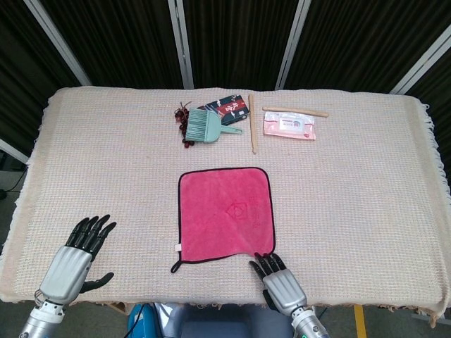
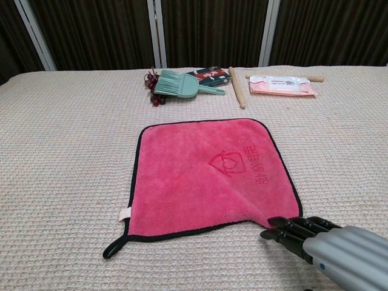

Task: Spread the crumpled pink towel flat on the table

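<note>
Pink towel [image 1: 225, 215], black trim.

- In the chest view the right hand [image 2: 339, 245] runs off the bottom-right corner; its fingers and part of its silver body show.
- The left hand [image 1: 70, 262] shows only in the head view.
- Print on the wet-wipes pack [image 1: 290, 127] is too small to read.
</note>
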Motion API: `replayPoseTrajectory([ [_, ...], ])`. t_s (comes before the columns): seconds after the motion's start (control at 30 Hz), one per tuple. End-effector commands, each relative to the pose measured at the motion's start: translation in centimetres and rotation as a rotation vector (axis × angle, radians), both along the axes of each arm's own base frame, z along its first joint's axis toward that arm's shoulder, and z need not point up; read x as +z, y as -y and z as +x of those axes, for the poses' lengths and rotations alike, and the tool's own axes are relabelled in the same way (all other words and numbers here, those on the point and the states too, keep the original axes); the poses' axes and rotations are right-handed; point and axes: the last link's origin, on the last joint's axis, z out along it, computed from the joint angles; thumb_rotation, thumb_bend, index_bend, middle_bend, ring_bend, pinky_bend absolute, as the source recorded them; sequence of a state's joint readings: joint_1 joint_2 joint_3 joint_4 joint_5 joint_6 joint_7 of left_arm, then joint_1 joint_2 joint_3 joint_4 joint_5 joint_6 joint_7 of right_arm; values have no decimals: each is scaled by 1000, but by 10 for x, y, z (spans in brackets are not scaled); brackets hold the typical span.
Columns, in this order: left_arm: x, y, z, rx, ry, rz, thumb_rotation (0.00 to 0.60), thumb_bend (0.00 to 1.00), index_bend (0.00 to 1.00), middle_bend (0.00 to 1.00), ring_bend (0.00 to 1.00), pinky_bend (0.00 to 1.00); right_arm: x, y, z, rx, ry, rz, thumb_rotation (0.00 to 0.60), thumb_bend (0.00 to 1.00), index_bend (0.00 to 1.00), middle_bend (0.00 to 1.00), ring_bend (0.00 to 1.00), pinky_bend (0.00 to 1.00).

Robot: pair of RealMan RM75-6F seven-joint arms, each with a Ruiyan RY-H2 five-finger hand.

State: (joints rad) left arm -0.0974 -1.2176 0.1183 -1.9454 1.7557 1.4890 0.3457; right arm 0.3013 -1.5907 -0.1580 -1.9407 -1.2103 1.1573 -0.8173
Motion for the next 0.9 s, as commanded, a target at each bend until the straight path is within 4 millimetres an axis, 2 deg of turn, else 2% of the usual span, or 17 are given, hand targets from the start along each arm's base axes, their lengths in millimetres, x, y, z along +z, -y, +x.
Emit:
replayPoseTrajectory([
  [0.03,0,0,0,0,1,1,600,107,44,0,0,0,1,1,0,-2,-8,-2,600,588,0,0,0,0],
  [0.6,-1,0,-1,2,0,-6,600,108,44,0,0,0,8,15,-6,-23,-28,-80,600,588,0,0,0,0],
  [0.9,-5,3,-1,-16,-18,-58,600,108,42,0,0,0,35,22,-7,-15,1,-220,600,588,0,0,0,0],
])
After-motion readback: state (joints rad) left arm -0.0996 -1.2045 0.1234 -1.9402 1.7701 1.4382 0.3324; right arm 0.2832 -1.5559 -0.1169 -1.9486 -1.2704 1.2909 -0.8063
